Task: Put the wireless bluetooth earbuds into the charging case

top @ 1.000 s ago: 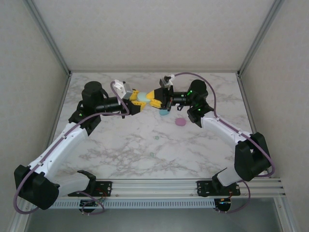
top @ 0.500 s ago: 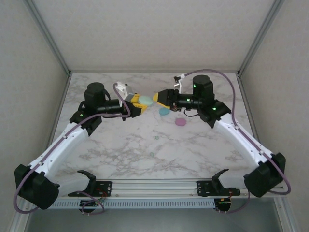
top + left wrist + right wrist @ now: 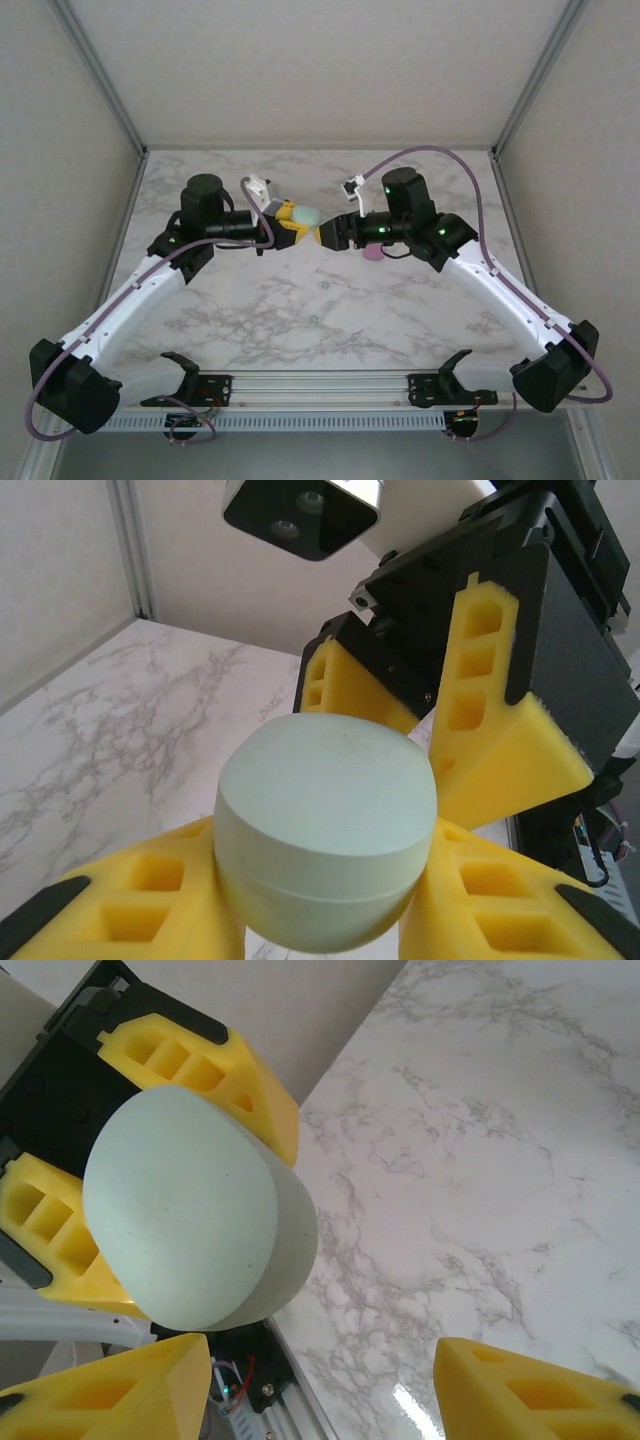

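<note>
A mint green oval charging case [image 3: 305, 214] hangs above the far middle of the table, and my left gripper [image 3: 296, 222] is shut on it. In the left wrist view the closed case [image 3: 325, 830] sits between my yellow fingers [image 3: 130, 905]. My right gripper [image 3: 330, 235] faces it from the right, open and empty. In the right wrist view the case [image 3: 190, 1210] lies beyond and left of that gripper's [image 3: 325, 1400] spread fingers. Two tiny earbuds [image 3: 323, 285] [image 3: 313, 320] lie on the marble nearer the front.
A pink oval case [image 3: 373, 254] lies on the table, partly under the right wrist. The marble table [image 3: 240, 300] has walls with metal frame posts [image 3: 110, 100] at left, right and back. A rail [image 3: 320, 385] runs along the near edge.
My right gripper has opened and drawn back from the mint case, then swung lower beside it. My left gripper has carried the case slightly right and nearer. The cyan case is now hidden.
</note>
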### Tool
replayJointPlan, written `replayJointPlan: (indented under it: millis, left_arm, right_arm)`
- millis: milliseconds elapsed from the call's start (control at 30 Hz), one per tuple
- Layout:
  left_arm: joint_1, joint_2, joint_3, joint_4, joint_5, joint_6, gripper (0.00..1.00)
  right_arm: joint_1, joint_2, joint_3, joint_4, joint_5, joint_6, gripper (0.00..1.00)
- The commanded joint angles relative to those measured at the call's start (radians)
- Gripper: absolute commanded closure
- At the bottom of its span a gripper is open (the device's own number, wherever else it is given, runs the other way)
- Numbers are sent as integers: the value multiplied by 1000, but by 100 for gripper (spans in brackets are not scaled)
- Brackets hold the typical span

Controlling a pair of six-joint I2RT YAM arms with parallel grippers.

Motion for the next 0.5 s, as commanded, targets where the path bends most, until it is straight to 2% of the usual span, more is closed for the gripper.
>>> replayJointPlan:
  millis: [0, 200, 300, 400, 467]
  left_arm:
    - [-9, -11, -2, -8, 17, 3, 71]
    - [-11, -14, 4, -38, 32, 31, 71]
    - [-12, -19, 6, -42, 48, 34, 71]
    - [-15, -20, 11, -52, 53, 45, 71]
    - [-17, -18, 16, -55, 50, 56, 71]
  right_arm:
    - [6, -6, 29, 25, 16, -22, 38]
    - [6, -18, 12, 76, 36, 31, 38]
    - [4, -10, 24, 30, 132, 44, 38]
    - [4, -12, 15, 59, 137, 60, 38]
    - [3, -10, 11, 97, 96, 82, 38]
